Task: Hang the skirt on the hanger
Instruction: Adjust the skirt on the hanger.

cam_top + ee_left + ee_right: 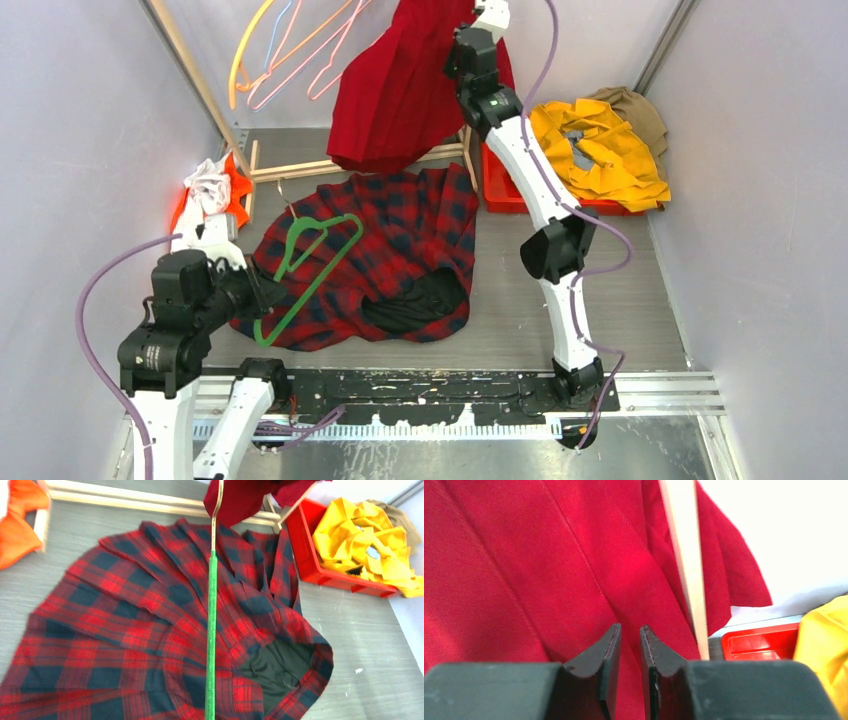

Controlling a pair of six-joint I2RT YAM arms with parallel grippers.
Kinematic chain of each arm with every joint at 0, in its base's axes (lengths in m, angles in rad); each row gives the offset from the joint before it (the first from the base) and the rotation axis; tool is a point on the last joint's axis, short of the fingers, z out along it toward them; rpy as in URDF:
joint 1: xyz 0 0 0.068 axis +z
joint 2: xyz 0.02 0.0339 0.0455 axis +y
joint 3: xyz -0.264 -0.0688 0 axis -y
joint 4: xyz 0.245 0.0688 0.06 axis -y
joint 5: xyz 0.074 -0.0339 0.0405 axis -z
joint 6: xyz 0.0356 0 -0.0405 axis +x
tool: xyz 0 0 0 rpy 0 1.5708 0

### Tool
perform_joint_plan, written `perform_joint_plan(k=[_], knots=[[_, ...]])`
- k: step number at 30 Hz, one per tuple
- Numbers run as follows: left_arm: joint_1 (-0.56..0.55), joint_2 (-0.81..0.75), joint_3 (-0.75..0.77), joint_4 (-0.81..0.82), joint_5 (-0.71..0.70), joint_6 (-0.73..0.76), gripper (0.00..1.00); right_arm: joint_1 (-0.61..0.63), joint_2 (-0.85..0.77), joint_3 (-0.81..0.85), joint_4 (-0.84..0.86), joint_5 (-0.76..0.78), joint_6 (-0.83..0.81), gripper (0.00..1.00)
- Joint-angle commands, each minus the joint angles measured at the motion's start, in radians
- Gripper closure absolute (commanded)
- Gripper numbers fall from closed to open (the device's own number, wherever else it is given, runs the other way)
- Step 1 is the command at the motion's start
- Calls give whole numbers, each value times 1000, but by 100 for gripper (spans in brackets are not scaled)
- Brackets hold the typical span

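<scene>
The skirt (pixel 395 95), plain bright red, hangs in long folds from the wooden rack (pixel 300 168) at the back of the table (pixel 620 300), with its hem reaching down to the rack's base. Your right gripper (pixel 629 632) is raised to the skirt's upper part. In the right wrist view its jaws stand a narrow slit apart, with red cloth filling the frame behind them and a pale wooden post just to the right. No fold is pinched between them.

The hanger (pixel 292 52) appears to be one of the thin pale ones bunched on the rail at the top left, close beside the skirt. Which of them is the cream one is hard to tell.

In front of the skirt a red-and-black plaid garment (pixel 400 230) lies spread flat. Above it your left gripper (pixel 262 292) appears closed on the green hanger (pixel 212 630), which runs edge-on up the middle of the left wrist view. The fingers themselves are out of sight there.

The step in hand looks like pushing the skirt along the rail. The pale hanger is untouched, so most of the task remains. Next you would likely need a sure grip near the waistband and a left gripper freed of the green hanger to fetch the pale one.
</scene>
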Motion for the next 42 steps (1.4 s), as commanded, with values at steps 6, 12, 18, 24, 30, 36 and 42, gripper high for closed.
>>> perform_joint_plan(k=[6,12,18,24,30,36,42], knots=[[-24,-91,-103,57,73,-22,100,-2,138,67,368,-210,123,63],[-24,-111,-155,91,112,-35,100,60,182,67,529,-394,102,55],[-24,-123,-176,112,145,-42,100,124,203,68,565,-517,104,51],[-25,-128,-172,173,210,-55,100,161,105,-62,467,-336,101,46],[-24,-146,-176,263,298,-85,100,126,-176,-401,394,-325,140,36],[-24,-141,-187,348,384,-123,100,104,-463,-745,361,-441,97,30],[-27,-125,-232,500,546,-205,100,84,-670,-855,163,-872,-7,29]])
